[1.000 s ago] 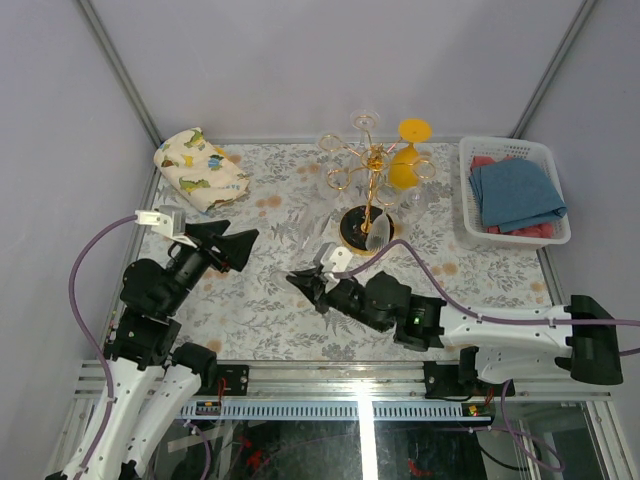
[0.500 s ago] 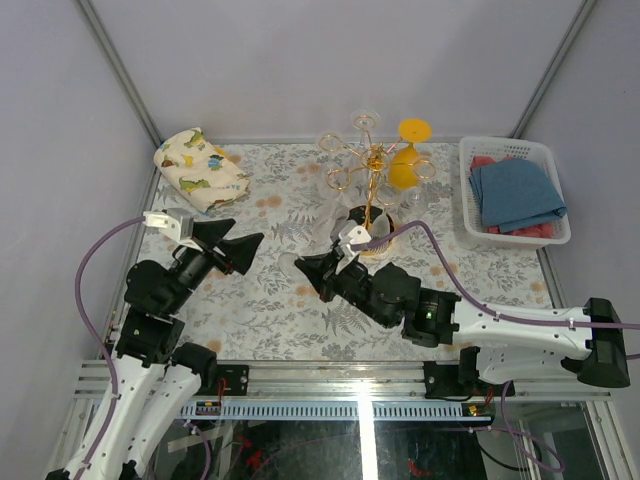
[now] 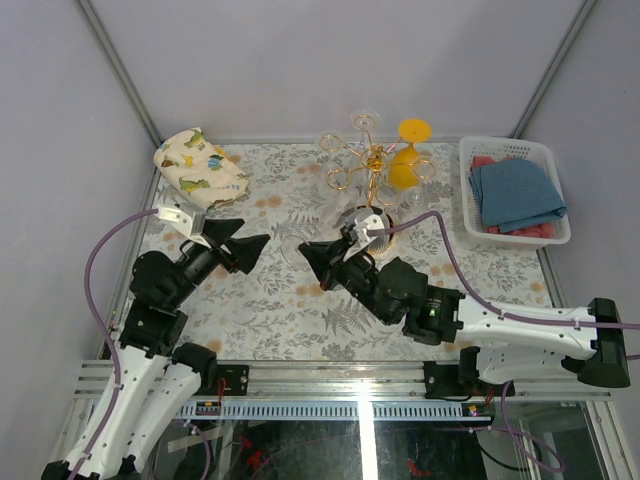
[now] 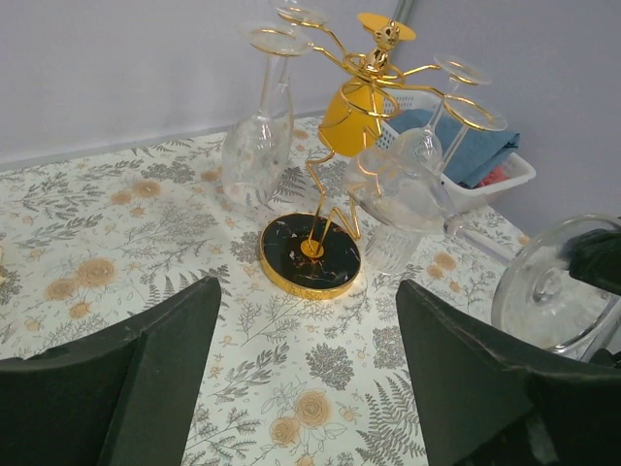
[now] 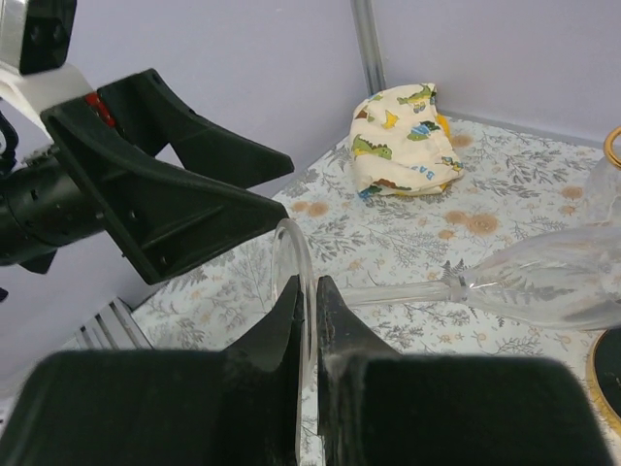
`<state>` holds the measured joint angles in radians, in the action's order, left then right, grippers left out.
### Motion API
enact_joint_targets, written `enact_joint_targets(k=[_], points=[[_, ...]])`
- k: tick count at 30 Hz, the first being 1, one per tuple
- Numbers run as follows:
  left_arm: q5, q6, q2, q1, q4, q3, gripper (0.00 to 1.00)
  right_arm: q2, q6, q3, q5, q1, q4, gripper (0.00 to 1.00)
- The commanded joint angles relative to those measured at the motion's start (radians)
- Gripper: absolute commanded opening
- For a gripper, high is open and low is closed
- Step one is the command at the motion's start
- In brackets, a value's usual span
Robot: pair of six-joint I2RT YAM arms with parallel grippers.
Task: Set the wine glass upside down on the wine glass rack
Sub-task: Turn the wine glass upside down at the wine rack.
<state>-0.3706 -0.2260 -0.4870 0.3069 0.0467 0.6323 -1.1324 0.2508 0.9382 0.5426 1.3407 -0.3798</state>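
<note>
dinosaur-print cloth (image 3: pixel 200 168), white basket (image 3: pixel 466 190)

Overhead and left-wrist views both face the rack (image 3: pixel 374 160).

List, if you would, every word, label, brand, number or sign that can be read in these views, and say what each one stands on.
None: no word, number or sign is legible in any view.
The cloth shows cartoon dinosaurs only, no lettering.
The wine glass rack has gold flecks on its black base, no visible brand mark.
The wine glass is plain and unmarked.
</note>
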Motion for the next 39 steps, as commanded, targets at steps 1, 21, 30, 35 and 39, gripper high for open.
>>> enact_joint_targets(k=[1,21,30,35,39], points=[[-0.05,-0.024,-0.031,0.003,-0.036,0.042,0.7,0.049,0.068,0.039,0.08,-0.003,-0.136,0.0],[0.247,-0.035,-0.168,0.411,-0.33,-0.136,0.71,0.241,0.301,-0.107,0.279,-0.003,-0.196,0.0],[0.22,0.003,-0.165,0.425,-0.835,-0.31,0.73,0.236,0.484,-0.135,0.325,-0.003,-0.259,0.0],[0.141,0.013,-0.238,0.426,-0.96,-0.277,0.72,0.221,0.555,-0.139,0.333,-0.003,-0.272,0.0],[0.104,0.029,-0.275,0.434,-1.008,-0.246,0.72,0.209,0.604,-0.146,0.342,-0.003,-0.287,0.0]])
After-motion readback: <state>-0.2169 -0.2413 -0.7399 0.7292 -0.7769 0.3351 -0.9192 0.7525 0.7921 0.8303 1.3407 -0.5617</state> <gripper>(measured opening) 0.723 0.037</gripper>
